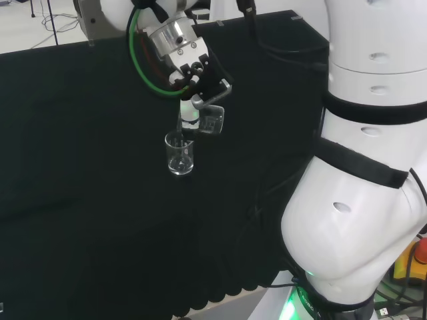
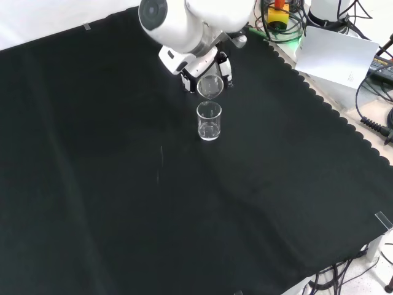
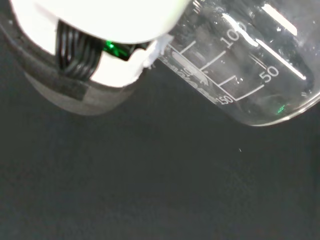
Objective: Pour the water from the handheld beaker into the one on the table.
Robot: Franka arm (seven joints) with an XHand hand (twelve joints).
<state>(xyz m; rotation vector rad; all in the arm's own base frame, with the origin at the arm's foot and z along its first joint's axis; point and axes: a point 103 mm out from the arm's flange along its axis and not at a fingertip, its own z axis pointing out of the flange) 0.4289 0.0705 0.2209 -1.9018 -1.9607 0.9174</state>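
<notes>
In the head view, a tilted beaker (image 1: 212,121) is held in the curled fingers of the hand (image 1: 200,80), its lip just above an upright beaker on the cloth (image 1: 180,154). In the front view, the held beaker (image 2: 210,86) is seen directly above the standing one (image 2: 209,121) on the black cloth (image 2: 123,184). In the wrist view, the held beaker's (image 3: 240,65) graduated wall is seen tipped beside the hand (image 3: 95,55)

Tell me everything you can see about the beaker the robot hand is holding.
The held beaker is clear glass with white graduation marks, seen close in the wrist view. The robot hand grips it, tipped steeply with its mouth over the standing beaker on the black cloth. It hangs above that beaker; whether they touch is unclear.
</notes>
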